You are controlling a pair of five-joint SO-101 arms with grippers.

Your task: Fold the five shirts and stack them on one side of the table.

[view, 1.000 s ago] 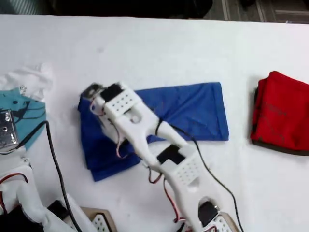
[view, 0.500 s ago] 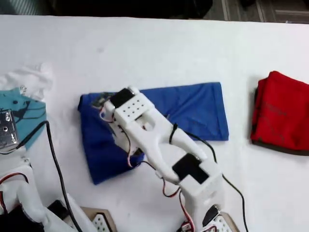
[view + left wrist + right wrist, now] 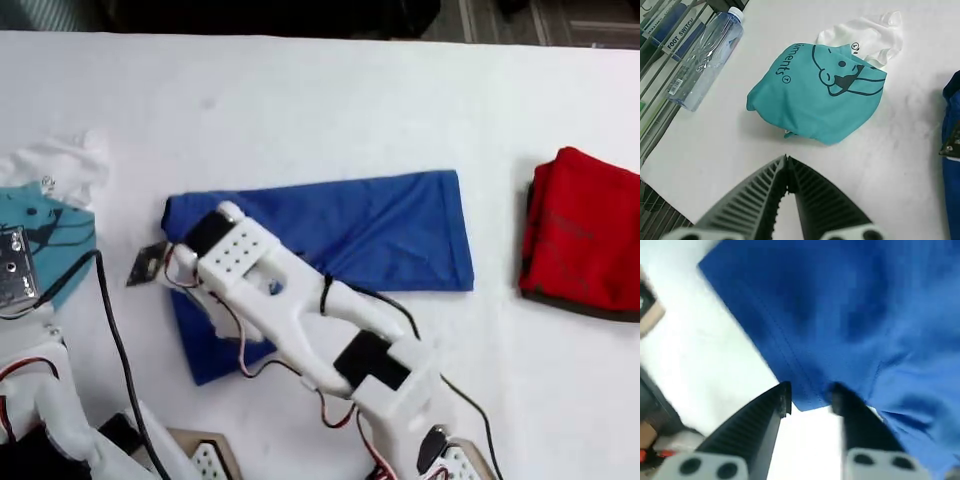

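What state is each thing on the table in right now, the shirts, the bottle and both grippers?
Blue shirt: partly folded, lying flat.
Red shirt: folded.
Teal shirt: crumpled, not folded.
White shirt: crumpled, touching the teal shirt.
Bottle: cap on.
Left gripper: shut, empty.
Right gripper: open, at the blue shirt's edge.

So the table (image 3: 300, 100) gets looked down on from high up, on the robot's side. The teal shirt (image 3: 815, 95) is seen from the raised left wrist cam, angled downward, while the blue shirt (image 3: 865, 305) is framed super close by the right one. Both shirts are shared with the high view.
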